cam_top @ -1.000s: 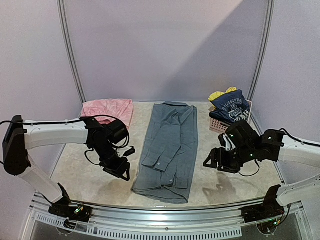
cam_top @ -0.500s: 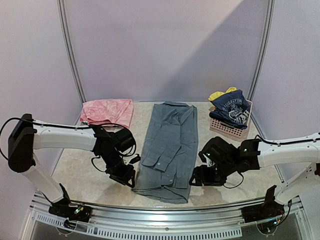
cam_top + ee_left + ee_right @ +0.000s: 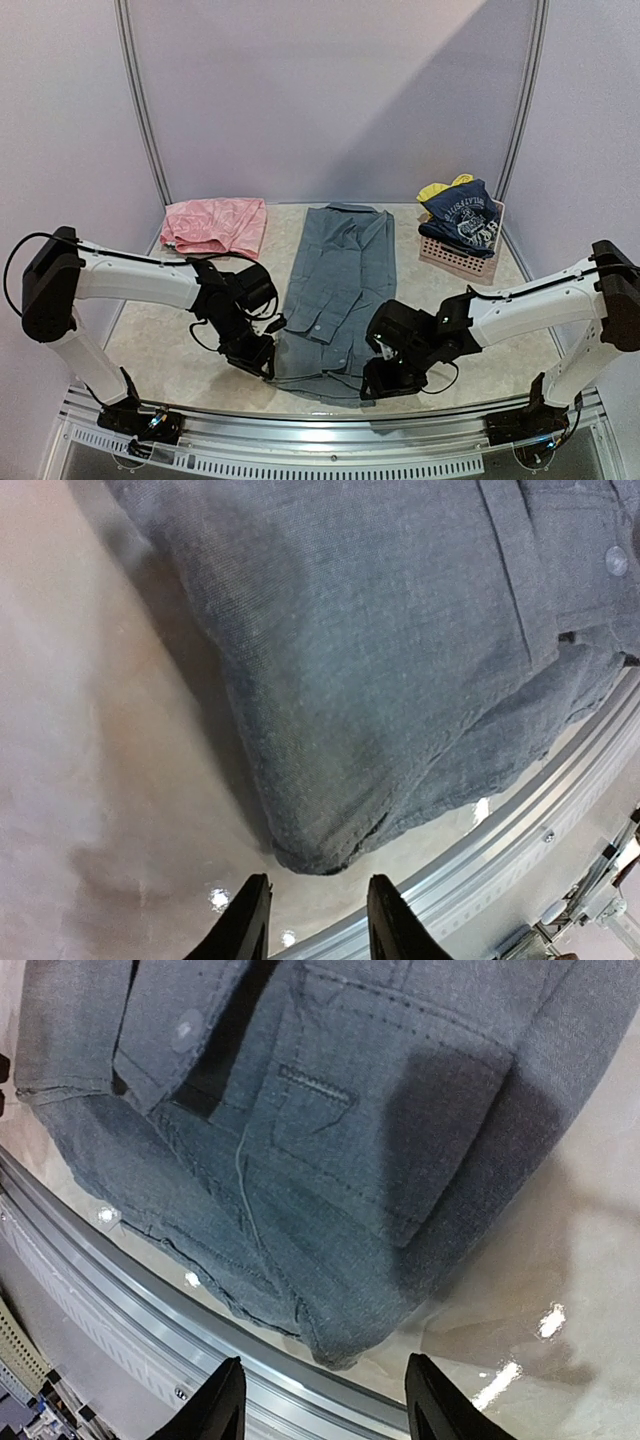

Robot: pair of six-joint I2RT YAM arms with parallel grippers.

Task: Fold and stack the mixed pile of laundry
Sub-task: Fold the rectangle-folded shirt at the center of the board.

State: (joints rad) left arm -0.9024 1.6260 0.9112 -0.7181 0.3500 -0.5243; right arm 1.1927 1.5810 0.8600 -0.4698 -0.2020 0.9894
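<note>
Grey shirt [image 3: 338,288]: lay flat down the middle of the table [image 3: 150,335], collar at the far end, hem at the near edge, with its sides folded in so that it made a long narrow strip.
Shirt hem: a button and the placket showed in both wrist views; the two near corners were rounded and slightly bunched.
Left gripper [image 3: 318,882]: sat low at the shirt's near-left corner, jaws spread with bare table between them; the corner lay just ahead of the fingertips and was not pinched.
Right gripper [image 3: 325,1360]: sat low at the shirt's near-right corner, jaws spread wider; the tip of the corner reached about level with the fingertips and no cloth was clamped.
Metal rail [image 3: 320,422]: ran along the table edge just beside the hem, close behind both grippers.
Pink garment [image 3: 215,225]: lay folded to the far left of the shirt, near its collar end and apart from it.
Pink basket [image 3: 452,256]: stood to the far right of the shirt, beside the collar end.
Navy top [image 3: 462,222]: was heaped in the basket, white lettering up.
Yellow piece [image 3: 440,188]: poked out behind the navy top, on the side nearer the shirt.
</note>
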